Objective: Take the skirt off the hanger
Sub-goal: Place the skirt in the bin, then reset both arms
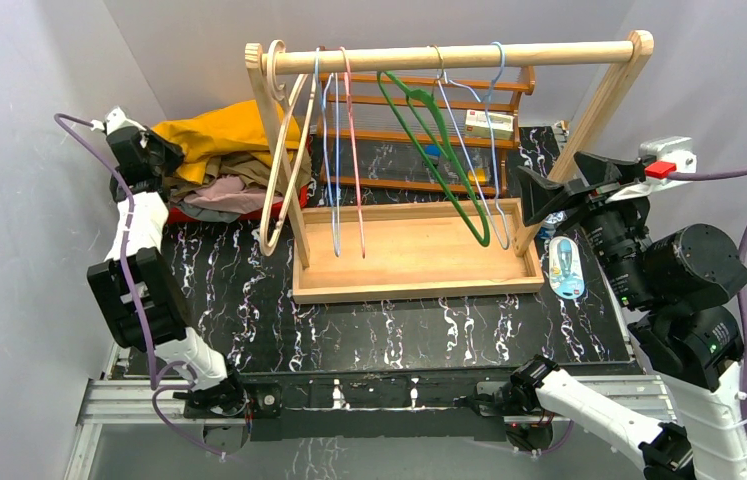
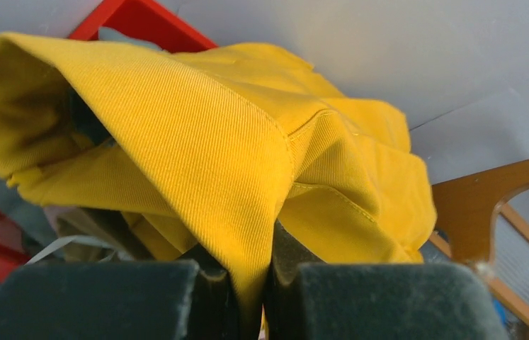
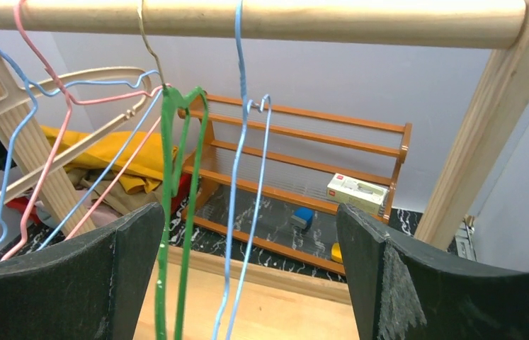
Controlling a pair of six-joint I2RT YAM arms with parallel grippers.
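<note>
Note left pincer (image 2: pixel 251 287) clamped on skirt (image 2: pixel 197 134) fold directly ahead, over clothes pile (image 1: pixel 234 188); right pincer (image 3: pixel 247 283) gaping, empty, well apart.

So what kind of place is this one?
Probably a lab test cell: plain grey walls boxing in a marbled table, two arms bolted to its rail, and a staged rack of hangers.

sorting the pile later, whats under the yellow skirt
Under the yellow skirt lie tan and pink clothes, inside a red bin. The bin's bottom is covered.
</note>
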